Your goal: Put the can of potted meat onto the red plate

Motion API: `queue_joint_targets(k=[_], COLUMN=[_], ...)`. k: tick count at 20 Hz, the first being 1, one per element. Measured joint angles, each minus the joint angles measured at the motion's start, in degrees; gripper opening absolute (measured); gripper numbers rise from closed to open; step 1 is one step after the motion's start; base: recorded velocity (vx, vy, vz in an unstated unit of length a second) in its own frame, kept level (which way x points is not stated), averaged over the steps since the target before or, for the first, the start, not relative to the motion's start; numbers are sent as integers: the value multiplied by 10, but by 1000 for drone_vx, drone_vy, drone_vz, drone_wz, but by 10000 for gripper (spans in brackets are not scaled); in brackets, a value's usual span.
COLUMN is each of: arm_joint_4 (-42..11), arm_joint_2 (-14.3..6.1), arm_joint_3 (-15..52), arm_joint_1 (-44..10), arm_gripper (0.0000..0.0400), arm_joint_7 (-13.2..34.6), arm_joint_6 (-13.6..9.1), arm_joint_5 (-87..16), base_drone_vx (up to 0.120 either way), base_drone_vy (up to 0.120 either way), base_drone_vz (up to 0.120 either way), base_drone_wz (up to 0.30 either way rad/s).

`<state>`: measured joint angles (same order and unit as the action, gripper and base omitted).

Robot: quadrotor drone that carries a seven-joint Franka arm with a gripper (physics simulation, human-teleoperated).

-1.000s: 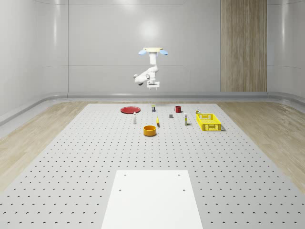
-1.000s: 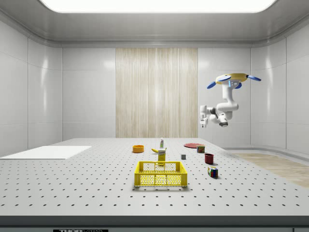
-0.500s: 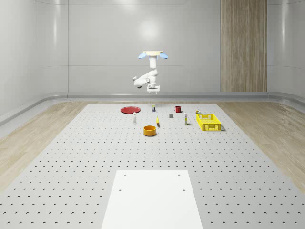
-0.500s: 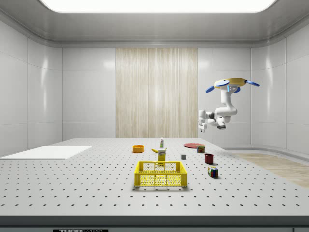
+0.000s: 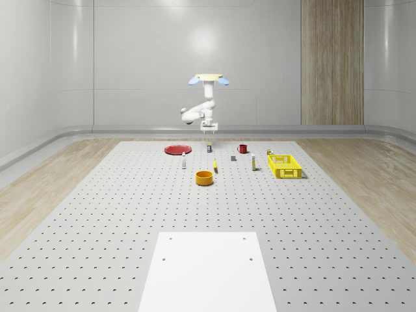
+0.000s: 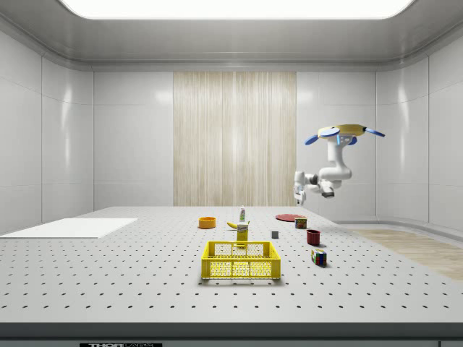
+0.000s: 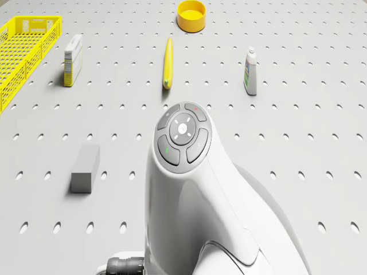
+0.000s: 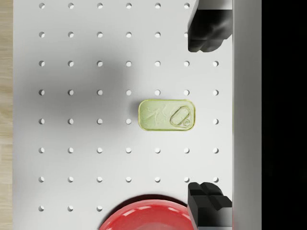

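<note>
Directly below the gripper (image 8: 206, 115) (seemingly open): potted meat can (image 8: 167, 115).

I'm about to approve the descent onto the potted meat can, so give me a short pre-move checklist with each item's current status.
1. Gripper open: ok, the fingers are spread apart with nothing between them.
2. Can of potted meat under the gripper: ok, it lies between the fingers' lines in the wrist view, lid up.
3. Can free of neighbours: ok, bare table all around it.
4. Red plate bare: ok for the part seen in the wrist view; the rest cannot tell.
5. Drone hovering: ok, well above the table.
6. Gripper at grasp height: not ok, it hangs high above the can.
</note>
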<state>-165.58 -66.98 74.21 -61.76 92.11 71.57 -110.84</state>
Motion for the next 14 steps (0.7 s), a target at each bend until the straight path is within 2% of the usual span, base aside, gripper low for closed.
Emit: queue_joint_targets(k=[7,9,14], arm_joint_4=[1,2,3], arm_joint_2=[-19,-25,-37], arm_joint_3=[6,7,11], arm_joint_1=[-6,-8,-12], arm_gripper=[400,400,400], arm_joint_7=[6,8,11], arm_joint_6=[18,22,34], arm_joint_5=[10,13,19], base_drone_vx=[0,80,0], base_drone_vy=[0,0,0], base_drone_vz=[-120,-120,-120], base_drone_wz=[0,0,0])
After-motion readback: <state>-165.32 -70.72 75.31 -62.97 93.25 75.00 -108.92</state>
